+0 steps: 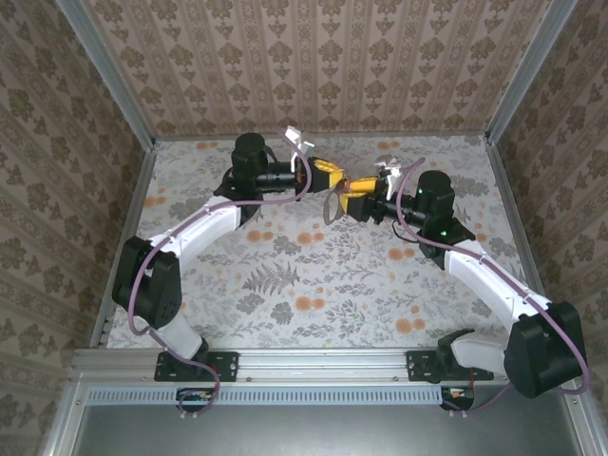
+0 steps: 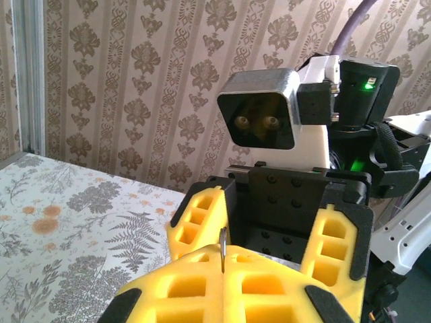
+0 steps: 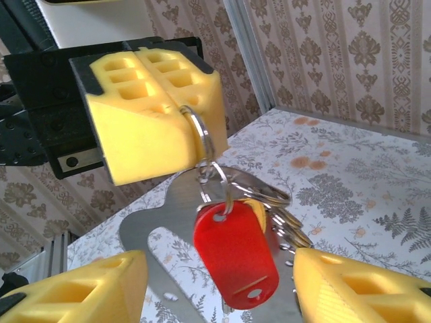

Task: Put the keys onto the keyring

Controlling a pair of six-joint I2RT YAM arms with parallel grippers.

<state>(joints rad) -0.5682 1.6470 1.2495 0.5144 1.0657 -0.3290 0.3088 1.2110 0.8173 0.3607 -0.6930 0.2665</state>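
Since the left gripper [image 3: 176, 101], upper left in the right wrist view, has its fingers pressed together on the split ring [image 3: 199, 138], I judge threading to be the step in hand. The keys [image 3: 289, 232] and red tag [image 3: 236, 252] hang below centre against the flat keyring [image 3: 158, 225]; whether it is threaded I cannot tell. The right gripper [image 3: 219, 276] has its fingers [image 3: 81, 289] apart at the lower corners. The next move calls for gripping the keyring, though the tag hangs in front of it. The floral table cover [image 3: 350, 175] lies behind.

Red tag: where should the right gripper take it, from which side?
Red tag: likely the lower half, straight in from the open right gripper straddling its edges. That end hangs free, face-on; split ring and keys crowd its top under the shut left gripper.
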